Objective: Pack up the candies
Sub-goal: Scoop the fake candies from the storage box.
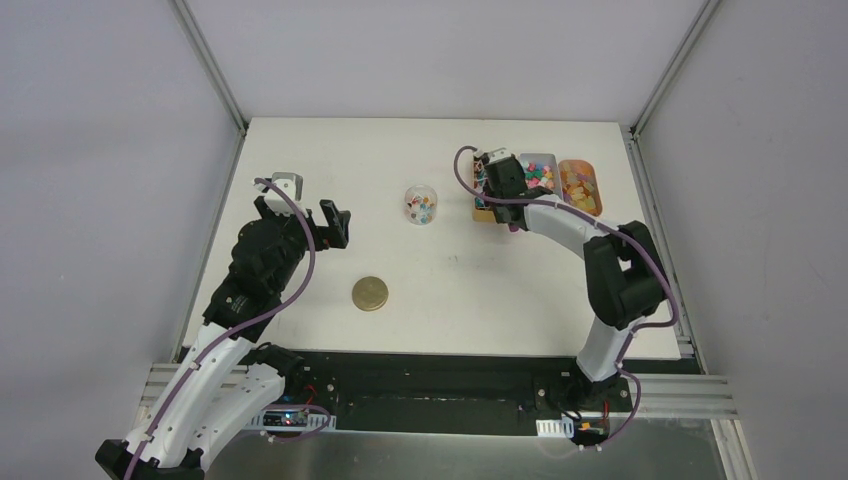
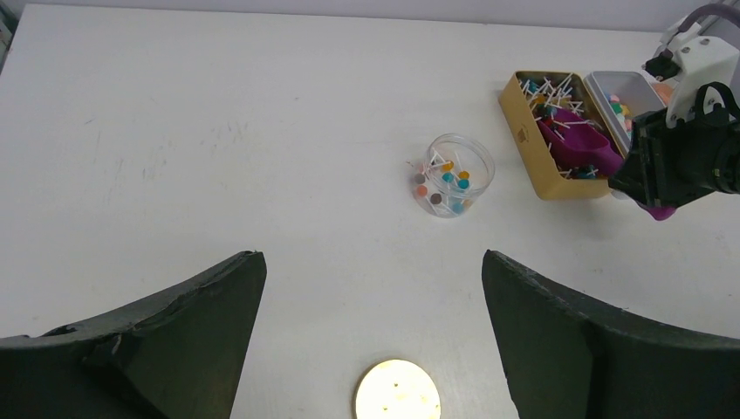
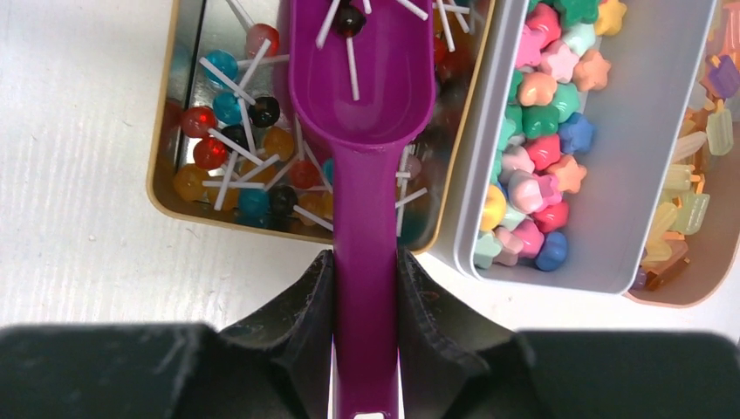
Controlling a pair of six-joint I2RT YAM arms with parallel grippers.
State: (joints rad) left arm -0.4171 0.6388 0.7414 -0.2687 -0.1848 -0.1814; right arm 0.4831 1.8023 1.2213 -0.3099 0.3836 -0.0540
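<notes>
My right gripper (image 3: 366, 256) is shut on the handle of the magenta scoop (image 3: 365, 105). The scoop's bowl lies in the gold tin (image 3: 166, 196) among small lollipop candies (image 3: 229, 157), and a few of them sit in the bowl. Beside it, a white tin (image 3: 611, 175) holds pastel star candies (image 3: 537, 140), and an orange tin (image 3: 698, 288) holds amber ones. A clear jar (image 1: 421, 205) mid-table contains a few lollipops (image 2: 449, 179). My left gripper (image 2: 373, 257) hovers open over bare table, left of the jar, holding nothing.
A round gold lid (image 1: 370, 294) lies flat on the table in front of the jar, just below my left fingers in the left wrist view. The three tins stand in a row at the far right, near the table's right edge (image 1: 640, 200).
</notes>
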